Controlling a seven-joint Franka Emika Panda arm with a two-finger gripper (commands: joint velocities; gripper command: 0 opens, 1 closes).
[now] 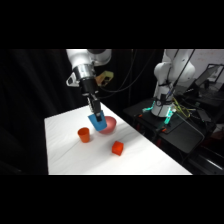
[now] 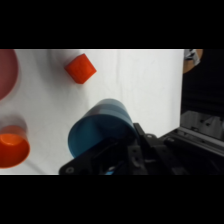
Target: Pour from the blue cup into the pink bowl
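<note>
I am hanging over the far middle of the white tabletop (image 1: 150, 160), my fingers (image 1: 95, 116) closed on the blue cup (image 1: 96, 121) and holding it well clear of the surface, tilted, higher than the pink bowl (image 1: 108, 125). From the side, cup and bowl are overlapping, but they are not touching. The orange cup (image 1: 84, 134) is standing upright just left of the bowl, well below my load. The red-orange block (image 1: 117, 148) is sitting nearer the camera, apart from both cups. Through the wrist camera, the blue cup (image 2: 100, 131) is filling the lower middle, a smooth tapered plastic wall with a round end, my black linkage wrapping its lower side. The orange cup (image 2: 11, 145) is showing its round open mouth at the left edge, the block (image 2: 80, 68) its squared faces and soft corners above, and a dull pink curve of the bowl (image 2: 6, 72) is sitting in the upper left corner. The tabletop is looking matte and faintly grained. Open white surface is lying to the right and toward the near edge; the left edge and far corner are close behind the orange cup. Beyond the right edge, dark equipment and cables are crowding the arm's base.
</note>
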